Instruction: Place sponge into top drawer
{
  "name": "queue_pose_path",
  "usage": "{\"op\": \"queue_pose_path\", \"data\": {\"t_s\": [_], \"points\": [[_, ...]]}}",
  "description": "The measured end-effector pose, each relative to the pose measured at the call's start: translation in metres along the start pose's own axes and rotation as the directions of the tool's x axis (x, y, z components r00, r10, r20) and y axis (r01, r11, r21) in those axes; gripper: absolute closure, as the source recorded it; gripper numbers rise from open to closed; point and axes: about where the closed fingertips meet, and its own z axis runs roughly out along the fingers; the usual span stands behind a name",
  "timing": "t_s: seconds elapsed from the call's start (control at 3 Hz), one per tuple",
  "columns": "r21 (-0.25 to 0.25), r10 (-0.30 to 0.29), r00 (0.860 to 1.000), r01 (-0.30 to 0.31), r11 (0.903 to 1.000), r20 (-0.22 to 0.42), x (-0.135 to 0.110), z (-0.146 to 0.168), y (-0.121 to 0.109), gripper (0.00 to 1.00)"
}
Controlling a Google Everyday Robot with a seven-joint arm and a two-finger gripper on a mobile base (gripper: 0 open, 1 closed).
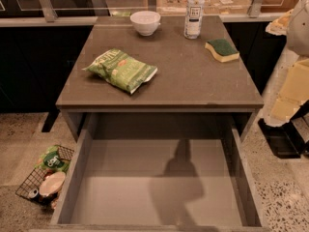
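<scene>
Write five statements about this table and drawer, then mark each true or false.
1. The sponge lies inside the top drawer. False: it lies on the table, near the right edge.
2. The top drawer is pulled open and holds nothing. True.
3. The tool grips the snack bag. False: the bag lies on the left of the table, while the tool hangs well above table height at the right, outside the drawer.
4. The bowl stands upright at the back of the table. True.
5. The bottle lies on its side. False: it stands upright beside the bowl.
</scene>
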Motion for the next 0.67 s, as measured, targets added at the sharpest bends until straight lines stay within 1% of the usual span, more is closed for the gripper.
{"op": "queue_pose_path", "data": {"t_s": [0.33,0.67], "points": [[0.005,0.000,1.000,0.000,1.0000,0.002,0.000,-0.001,-0.001,0.00],[0.066,0.015,0.999,-0.017,0.9977,0.044,0.001,0.001,-0.029,0.00]]}}
